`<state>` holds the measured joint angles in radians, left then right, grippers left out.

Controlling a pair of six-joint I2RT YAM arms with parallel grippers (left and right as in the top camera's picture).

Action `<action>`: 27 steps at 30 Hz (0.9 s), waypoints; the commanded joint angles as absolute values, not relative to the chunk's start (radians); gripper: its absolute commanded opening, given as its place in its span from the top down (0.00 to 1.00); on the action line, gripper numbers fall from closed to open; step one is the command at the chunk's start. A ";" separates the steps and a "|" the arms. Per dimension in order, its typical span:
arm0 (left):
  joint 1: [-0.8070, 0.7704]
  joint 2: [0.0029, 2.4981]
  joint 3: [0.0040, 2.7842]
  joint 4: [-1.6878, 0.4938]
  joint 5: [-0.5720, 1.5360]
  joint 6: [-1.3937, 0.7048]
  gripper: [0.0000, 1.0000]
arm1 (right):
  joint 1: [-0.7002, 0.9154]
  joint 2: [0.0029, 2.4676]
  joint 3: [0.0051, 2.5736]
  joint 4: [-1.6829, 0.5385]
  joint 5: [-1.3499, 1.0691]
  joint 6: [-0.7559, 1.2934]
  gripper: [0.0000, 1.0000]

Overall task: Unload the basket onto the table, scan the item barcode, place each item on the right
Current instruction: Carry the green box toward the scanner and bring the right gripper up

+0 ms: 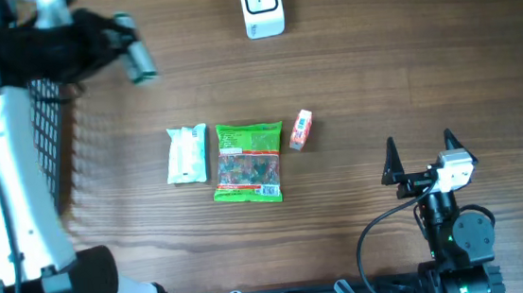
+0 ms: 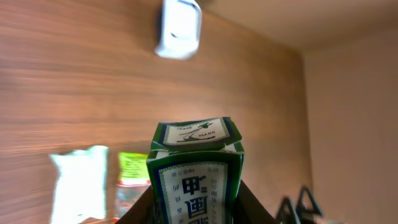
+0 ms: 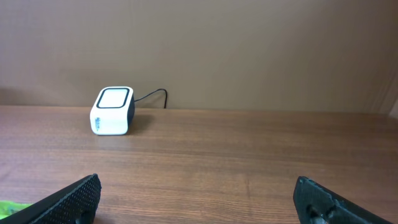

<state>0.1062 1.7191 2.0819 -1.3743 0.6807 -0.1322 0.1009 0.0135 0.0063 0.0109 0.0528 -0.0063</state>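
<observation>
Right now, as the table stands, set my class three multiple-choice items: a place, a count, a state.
1. Where in the overhead view is the white box-shaped barcode scanner? A top centre B bottom right C left edge
2. How many items lie in the row on the brown wooden table? A two B three C five
3. The green-and-white cardboard carton is: A lying flat B held in the left jaws C on the scanner
Answers: A, it stands top centre; B, white plastic packet, green snack bag, small red-and-white box; B, the jaws clamp its sides.
</observation>
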 commanded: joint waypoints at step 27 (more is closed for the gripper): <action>-0.181 1.927 2.039 -1.056 1.375 -0.034 0.77 | 0.140 1.082 1.448 -0.984 -0.737 0.221 0.26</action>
<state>-0.1558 1.9274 2.0392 -1.0592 1.3586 -0.0521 0.1066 1.0832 1.4170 -1.0111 -0.6743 0.1291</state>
